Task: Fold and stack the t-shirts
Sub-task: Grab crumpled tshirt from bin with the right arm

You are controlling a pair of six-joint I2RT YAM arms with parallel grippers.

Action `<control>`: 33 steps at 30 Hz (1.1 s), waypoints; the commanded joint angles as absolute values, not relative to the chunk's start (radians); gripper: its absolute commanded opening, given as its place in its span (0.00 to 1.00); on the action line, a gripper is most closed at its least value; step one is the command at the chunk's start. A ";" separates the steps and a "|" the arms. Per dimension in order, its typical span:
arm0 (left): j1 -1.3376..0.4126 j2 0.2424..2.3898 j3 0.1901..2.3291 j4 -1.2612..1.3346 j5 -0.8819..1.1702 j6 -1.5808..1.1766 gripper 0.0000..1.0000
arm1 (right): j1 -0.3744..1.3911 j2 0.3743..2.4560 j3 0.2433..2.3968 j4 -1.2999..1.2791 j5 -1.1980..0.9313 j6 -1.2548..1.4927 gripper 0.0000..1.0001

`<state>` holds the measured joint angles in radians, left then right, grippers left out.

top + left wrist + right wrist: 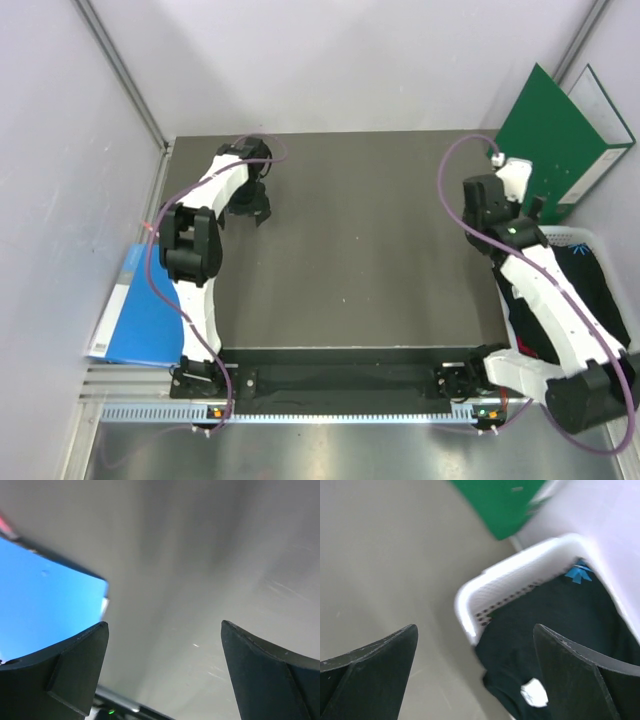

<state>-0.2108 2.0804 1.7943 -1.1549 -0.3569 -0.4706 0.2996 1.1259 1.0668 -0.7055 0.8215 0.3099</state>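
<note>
1. My right claw [475, 630] is wide open and holds nothing. It hangs over the corner of the white basket [520, 567], I think in order to reach in for a shirt.
2. The black t-shirt [555, 615] lies crumpled inside this basket, which stands beside the desk [360, 250]. The shirt is near, under the claw, and is not touched.
3. My left claw [165, 625] is open and empty too, over the far left part of the desk, well apart from the shirts. I judge it stands there out of the way.
</note>
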 commanded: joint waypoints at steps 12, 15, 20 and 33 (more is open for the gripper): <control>-0.299 2.134 1.908 -1.266 -0.469 -0.377 0.98 | 0.014 1.015 0.997 -0.877 0.761 0.387 0.87; -0.301 2.068 1.907 -1.220 -0.443 -0.351 0.98 | -0.072 1.068 1.023 -0.870 0.639 0.373 0.87; -0.301 2.006 1.901 -1.147 -0.425 -0.311 0.98 | -0.133 1.114 1.019 -0.841 0.465 0.362 0.87; -0.301 2.026 1.908 -1.124 -0.399 -0.285 0.98 | -0.284 1.227 0.979 -0.813 0.258 0.390 0.04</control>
<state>-0.3019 2.0354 1.8973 -1.1591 -0.3939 -0.3107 -0.2619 1.2068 0.9798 -0.8486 0.3080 0.3828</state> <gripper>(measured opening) 0.983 0.370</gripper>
